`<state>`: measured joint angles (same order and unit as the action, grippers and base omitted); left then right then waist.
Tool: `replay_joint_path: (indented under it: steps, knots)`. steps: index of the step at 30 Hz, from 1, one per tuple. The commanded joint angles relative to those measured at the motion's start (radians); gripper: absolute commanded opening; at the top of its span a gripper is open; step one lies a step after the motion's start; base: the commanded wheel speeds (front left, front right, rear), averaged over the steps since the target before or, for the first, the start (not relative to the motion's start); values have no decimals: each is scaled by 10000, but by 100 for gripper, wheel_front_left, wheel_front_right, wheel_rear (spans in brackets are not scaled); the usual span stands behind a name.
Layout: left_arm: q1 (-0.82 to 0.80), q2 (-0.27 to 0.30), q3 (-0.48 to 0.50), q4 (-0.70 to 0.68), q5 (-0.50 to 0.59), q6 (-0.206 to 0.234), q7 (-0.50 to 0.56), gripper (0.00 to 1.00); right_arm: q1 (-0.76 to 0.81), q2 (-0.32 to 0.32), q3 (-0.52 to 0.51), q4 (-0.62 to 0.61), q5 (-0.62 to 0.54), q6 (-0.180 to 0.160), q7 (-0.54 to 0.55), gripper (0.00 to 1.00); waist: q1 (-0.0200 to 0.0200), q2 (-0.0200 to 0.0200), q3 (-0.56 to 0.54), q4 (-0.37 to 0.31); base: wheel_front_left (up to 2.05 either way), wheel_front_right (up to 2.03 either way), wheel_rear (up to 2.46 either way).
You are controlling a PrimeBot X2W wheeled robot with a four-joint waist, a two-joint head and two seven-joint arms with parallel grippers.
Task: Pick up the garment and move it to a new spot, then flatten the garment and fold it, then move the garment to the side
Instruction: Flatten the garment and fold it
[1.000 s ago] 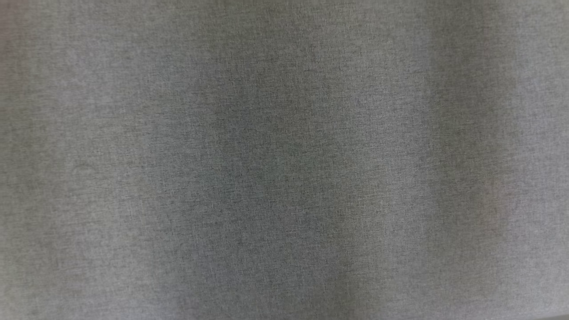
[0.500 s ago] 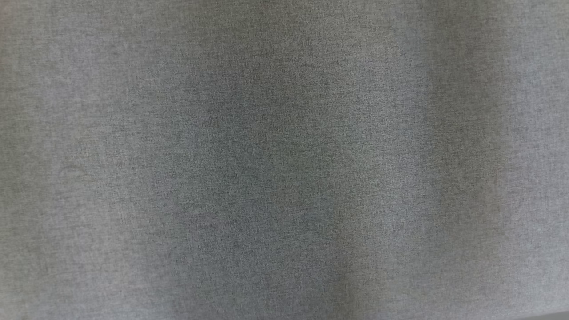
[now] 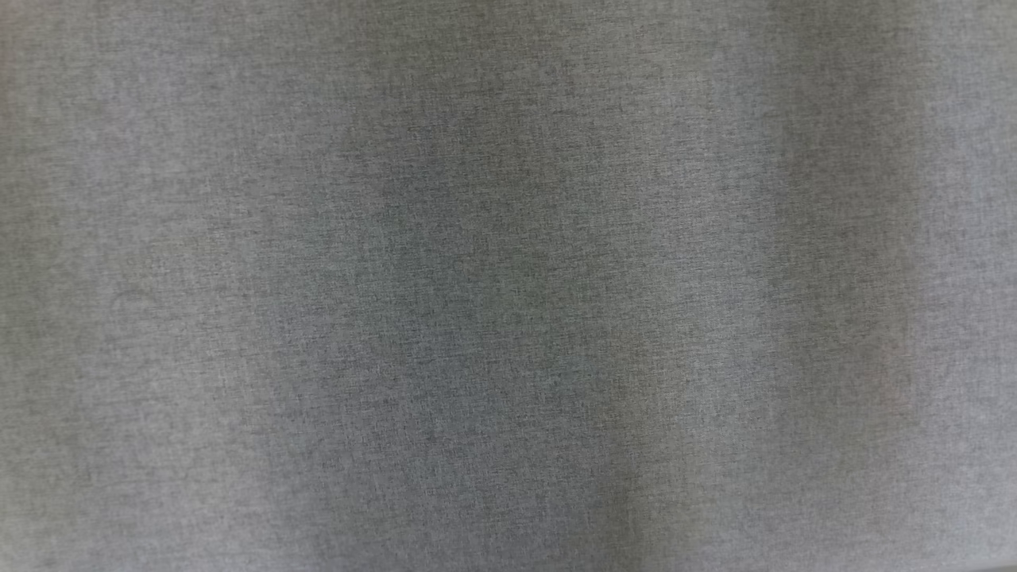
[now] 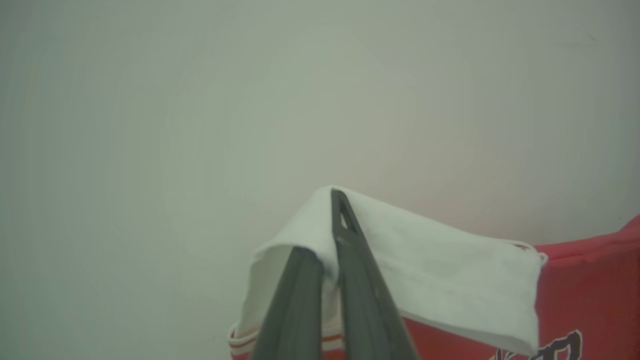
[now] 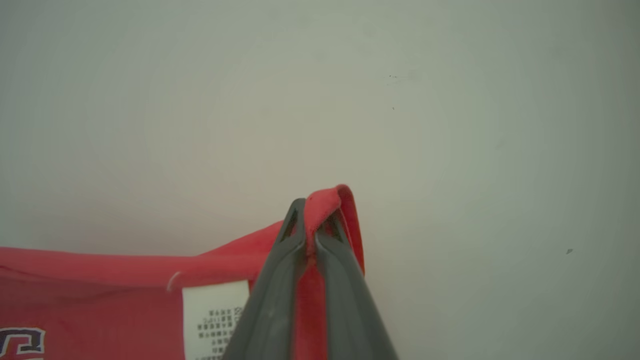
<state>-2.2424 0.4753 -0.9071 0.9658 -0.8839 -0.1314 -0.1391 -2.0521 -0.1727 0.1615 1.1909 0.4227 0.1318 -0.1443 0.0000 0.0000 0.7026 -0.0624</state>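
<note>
The garment is red with a white sleeve [image 4: 450,280] and dark lettering [image 4: 560,347]. In the left wrist view my left gripper [image 4: 322,225] is shut on the white sleeve, which drapes over its fingers, and the red body [image 4: 590,290] stretches off to the right. In the right wrist view my right gripper [image 5: 312,220] is shut on a red fold of the garment [image 5: 100,285], pinched between its fingertips. A white care label [image 5: 215,320] hangs just left of that gripper. The garment's upper edge sags loosely between the two grips.
A grey woven surface [image 3: 508,286] with soft shadow bands lies before the head camera. Behind the garment in both wrist views is a plain pale surface [image 4: 200,100] with a few small dark specks [image 5: 392,76].
The shadow bands on the grey surface have drifted slightly in the head view, as from a small camera shift. Nothing else visibly differs.
</note>
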Motion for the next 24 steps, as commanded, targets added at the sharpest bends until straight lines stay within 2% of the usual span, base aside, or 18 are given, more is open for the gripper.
replay_joint_path:
  steps: [1, 4, 9, 17, 20, 24]
  knots:
    - [91, 10, -22, 62, -179, 22, -136, 0, -1, -11, 51, 51, 92, -24, -105, 0, 0, 0, -3, 36, 0, 0, 0]
    - [495, 21, -93, -54, -429, 22, -399, 0, 318, 39, 265, 84, 109, -24, -223, 0, 0, 0, -85, 57, 0, 0, 0]
    - [1471, 400, -223, -525, -896, 22, -842, 0, 1075, 212, 720, -192, 451, -24, -417, 0, 0, 0, -384, -9, 0, 0, 0]
    - [4781, 1362, 127, -2304, -1622, 58, -1252, 0, 3752, 204, 1408, -1470, 1814, -24, -765, 0, 0, 0, -1401, 18, 0, 0, 0]
    - [6443, 1813, 870, -3773, -1374, 509, -1262, 0, 5137, 89, 1774, -2231, 2363, -24, -779, 0, 0, 0, -1840, -9, 0, 0, 0]
    - [9532, 2264, 2520, -6398, -1069, 1729, -1256, 0, 7225, -156, 2183, -3376, 3120, -24, -710, 0, 0, 0, -2410, -43, 0, 0, 0]
